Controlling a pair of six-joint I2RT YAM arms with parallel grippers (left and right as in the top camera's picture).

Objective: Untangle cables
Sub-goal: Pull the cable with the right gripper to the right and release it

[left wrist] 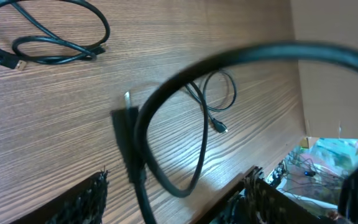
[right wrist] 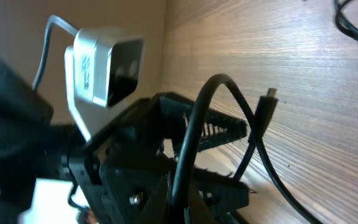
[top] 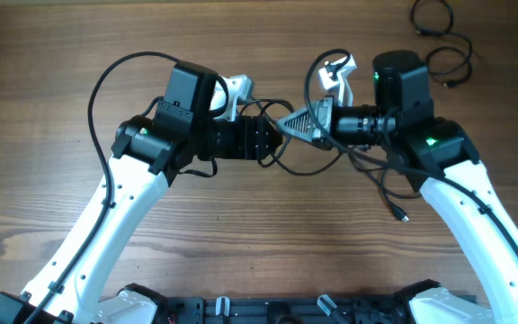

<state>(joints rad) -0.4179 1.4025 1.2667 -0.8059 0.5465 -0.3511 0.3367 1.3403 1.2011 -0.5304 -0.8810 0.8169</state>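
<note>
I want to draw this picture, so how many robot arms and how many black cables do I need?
Robot arms: 2
Black cables lying apart by themselves: 2
Cable bunch between the arms: 1 (strands too tangled to count)
Total: 5

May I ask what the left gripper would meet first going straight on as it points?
Probably the black cable looping just ahead of the left gripper; beyond it, the wooden table, though depth is unclear.

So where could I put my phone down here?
Bare wood: far left corner beyond the left arm, and near middle between it and the right arm. Crowded: the centre, around the tangled cable, and far right, by the coiled cables.
</note>
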